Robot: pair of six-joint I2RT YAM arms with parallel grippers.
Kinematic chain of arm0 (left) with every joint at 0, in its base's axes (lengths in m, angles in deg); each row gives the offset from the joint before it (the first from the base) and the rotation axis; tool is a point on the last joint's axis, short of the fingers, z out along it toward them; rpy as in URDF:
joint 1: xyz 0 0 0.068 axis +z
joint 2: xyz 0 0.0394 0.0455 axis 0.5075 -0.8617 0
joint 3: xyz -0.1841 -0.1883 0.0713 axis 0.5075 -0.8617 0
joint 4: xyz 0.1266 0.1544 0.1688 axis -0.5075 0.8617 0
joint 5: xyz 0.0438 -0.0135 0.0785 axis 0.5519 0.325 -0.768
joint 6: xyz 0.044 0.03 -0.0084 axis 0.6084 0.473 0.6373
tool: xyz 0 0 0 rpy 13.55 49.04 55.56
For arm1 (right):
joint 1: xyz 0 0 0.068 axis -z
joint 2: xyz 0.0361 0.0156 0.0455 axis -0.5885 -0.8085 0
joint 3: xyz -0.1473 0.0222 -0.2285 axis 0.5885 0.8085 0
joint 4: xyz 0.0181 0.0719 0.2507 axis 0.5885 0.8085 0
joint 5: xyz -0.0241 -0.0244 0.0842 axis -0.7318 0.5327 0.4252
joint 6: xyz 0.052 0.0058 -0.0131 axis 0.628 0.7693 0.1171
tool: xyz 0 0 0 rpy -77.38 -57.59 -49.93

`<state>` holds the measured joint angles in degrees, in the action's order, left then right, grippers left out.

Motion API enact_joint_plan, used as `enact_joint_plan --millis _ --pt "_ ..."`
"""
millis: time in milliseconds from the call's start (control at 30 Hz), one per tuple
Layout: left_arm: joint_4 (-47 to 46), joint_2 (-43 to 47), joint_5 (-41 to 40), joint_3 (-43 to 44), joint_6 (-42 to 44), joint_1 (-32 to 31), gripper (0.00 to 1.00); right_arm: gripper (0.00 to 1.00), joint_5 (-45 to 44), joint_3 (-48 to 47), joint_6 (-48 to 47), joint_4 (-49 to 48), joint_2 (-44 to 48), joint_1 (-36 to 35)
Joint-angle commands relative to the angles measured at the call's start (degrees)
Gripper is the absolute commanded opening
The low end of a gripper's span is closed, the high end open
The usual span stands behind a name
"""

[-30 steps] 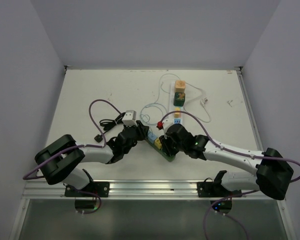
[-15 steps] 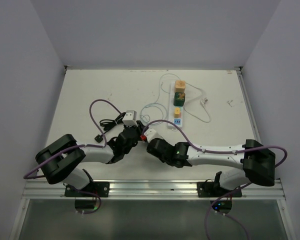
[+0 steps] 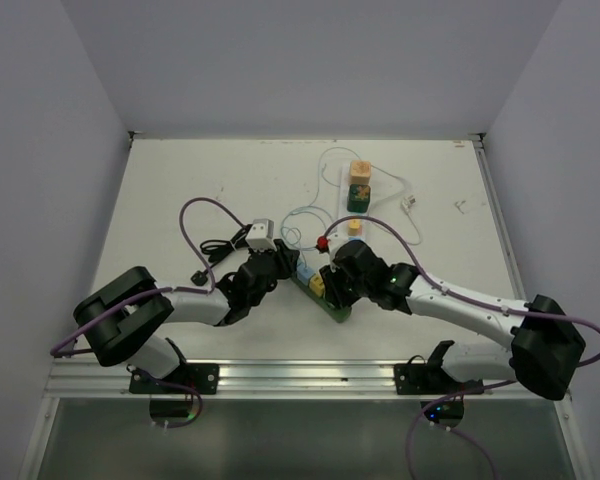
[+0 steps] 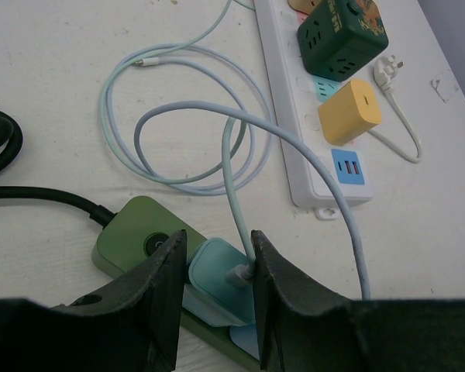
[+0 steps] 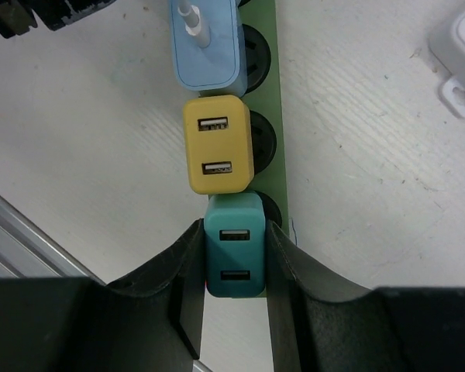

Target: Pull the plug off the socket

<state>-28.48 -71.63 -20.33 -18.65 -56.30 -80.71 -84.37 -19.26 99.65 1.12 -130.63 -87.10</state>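
A green power strip lies slanted between both arms on the white table. It carries four plugs in a row: a teal plug at the far end, a light blue plug with a pale cable, a yellow plug and a teal plug at the near end. My left gripper is shut on the far teal plug, one finger against its side and the other by the cable connector. My right gripper is shut on the near teal plug, its fingers pressed on both sides.
A white power strip holds a dark green cube adapter and a yellow adapter further back. Pale cable loops and a black cord lie nearby. A white camera sits on my left wrist. A metal rail edges the table.
Half a second ago the right arm reached further left, near the left gripper; now it is back over the near end of the green strip. The left arm has hardly moved.
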Motion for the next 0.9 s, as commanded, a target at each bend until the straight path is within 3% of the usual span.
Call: enact_joint_plan --millis 0,67,100,200,400,567,867 --pt "20.28 -5.33 5.34 -4.27 -0.07 -0.85 0.0 0.0 2.86 -3.15 1.33 -8.28 -0.51 0.69" --pt "20.28 -5.5 5.43 -4.18 0.11 -0.85 0.0 0.0 -0.28 -4.12 0.1 -7.67 -1.22 -1.24" --pt "20.28 -5.59 5.43 -4.1 0.11 -0.94 0.0 0.0 -7.44 -4.82 -1.21 -5.84 -2.0 -4.82" --pt "20.37 -6.03 5.43 -3.83 0.11 -0.94 0.0 0.0 -17.67 -8.94 -0.88 -1.01 -5.07 -11.07" --pt "20.89 -6.91 5.17 -3.04 0.28 -1.37 0.0 0.0 -27.1 -14.58 1.32 4.63 -9.74 -16.1" --pt "21.07 -6.91 4.99 -3.04 0.19 -1.46 0.0 0.0 -26.5 -12.39 2.03 3.32 -8.44 -15.49" --pt "21.59 -7.0 5.08 -2.34 0.2 -1.46 0.06 0.0 -17.45 -4.39 3.08 1.74 4.22 -5.39"
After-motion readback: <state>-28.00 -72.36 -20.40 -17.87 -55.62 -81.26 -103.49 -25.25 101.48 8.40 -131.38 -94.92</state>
